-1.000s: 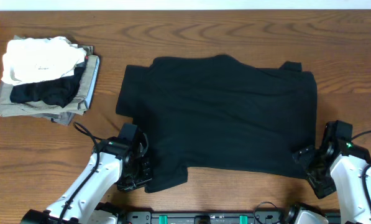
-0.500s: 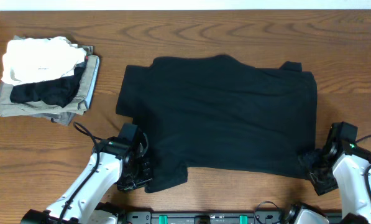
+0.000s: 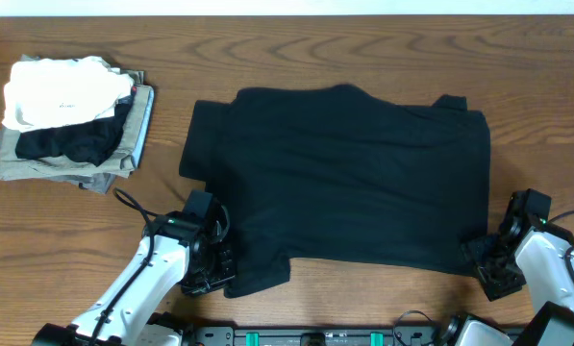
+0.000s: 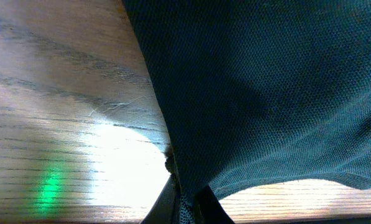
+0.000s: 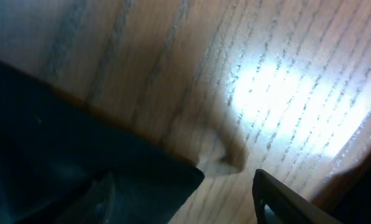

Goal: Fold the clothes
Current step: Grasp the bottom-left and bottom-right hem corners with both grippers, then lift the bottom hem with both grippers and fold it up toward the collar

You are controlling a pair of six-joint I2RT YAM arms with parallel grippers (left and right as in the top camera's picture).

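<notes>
The left gripper (image 4: 184,210) is pinched tight on a fold of the black T-shirt (image 3: 349,178), its two dark fingertips meeting at the bottom of the wrist view with the knit cloth rising from between them and spreading up and to the right. This grip sits at the shirt's near left corner, where a flap of fabric juts toward the robot. The right gripper (image 5: 188,200) stands with its jaws apart. One blurred finger lies over the dark cloth on the left of its wrist view and the other is over bare wood on the right, with the pointed near right corner of the shirt between them. Whether either finger presses the fabric cannot be told. The shirt lies spread flat across the middle of the wooden table (image 3: 363,48), sleeves toward the left end, with a small tab of cloth poking up at its far right corner. Well apart, at the table's far left, sits a stack of folded garments (image 3: 37,168). It has a white garment (image 3: 56,91) on top, a black piece (image 3: 70,144) beneath it, and grey and beige layers below. A small dark mark on the white one is too small to read.
</notes>
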